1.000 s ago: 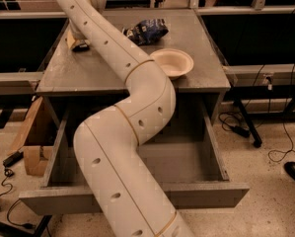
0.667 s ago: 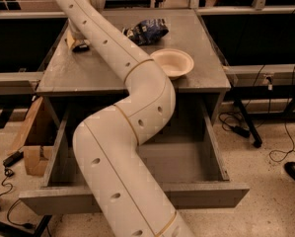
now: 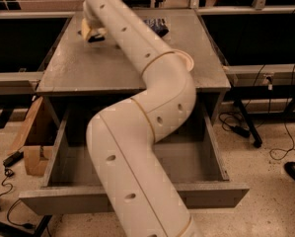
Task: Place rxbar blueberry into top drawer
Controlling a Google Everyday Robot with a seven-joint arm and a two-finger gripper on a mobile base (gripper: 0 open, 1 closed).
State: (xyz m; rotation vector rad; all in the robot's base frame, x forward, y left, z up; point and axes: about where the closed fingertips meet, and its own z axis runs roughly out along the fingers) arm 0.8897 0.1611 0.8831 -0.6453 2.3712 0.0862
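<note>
The gripper (image 3: 91, 31) hangs over the tabletop's (image 3: 88, 73) far left corner, its arm (image 3: 157, 112) stretching above the open top drawer (image 3: 213, 194). A small dark shape at its tip may be the rxbar blueberry (image 3: 96, 37); whether the gripper grasps it cannot be told. A snack bag (image 3: 158, 26) lies by the far edge, and a bowl (image 3: 187, 61) near the right edge.

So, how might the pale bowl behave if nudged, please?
The bowl looks thin and shallow: probably light, sliding easily across the top. Its low shape likely resists tipping. The gripper is near the top's far-left corner, apart from it.
</note>
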